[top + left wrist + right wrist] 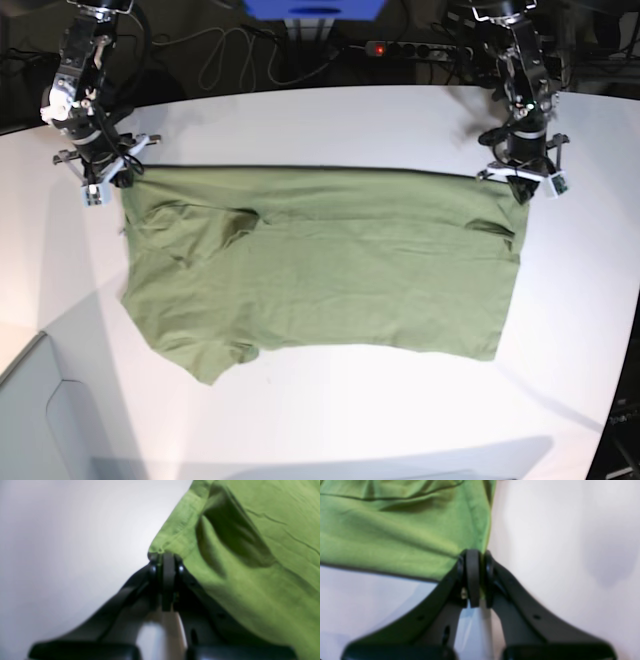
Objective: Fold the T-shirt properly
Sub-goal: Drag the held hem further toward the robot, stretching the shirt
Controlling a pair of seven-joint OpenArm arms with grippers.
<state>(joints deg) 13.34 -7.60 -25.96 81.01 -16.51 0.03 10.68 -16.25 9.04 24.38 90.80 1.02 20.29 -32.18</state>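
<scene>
The olive-green T-shirt [320, 260] lies spread across the white table [330, 420], with its far edge pulled into a straight line between both grippers. My left gripper [520, 185], on the base view's right, is shut on the shirt's far right corner; the left wrist view shows the closed gripper [165, 556] pinching the shirt fabric [250, 567]. My right gripper [112, 178], on the base view's left, is shut on the far left corner; the right wrist view shows the gripper [477, 555] clamped on the shirt edge [395, 535]. A sleeve [210, 360] sticks out at the near left.
A power strip [410, 48] and cables [230, 55] lie behind the table's far edge, with a blue box [315, 8] at the top. The table's curved front edge runs along the bottom, and a grey panel [30, 420] stands at the lower left.
</scene>
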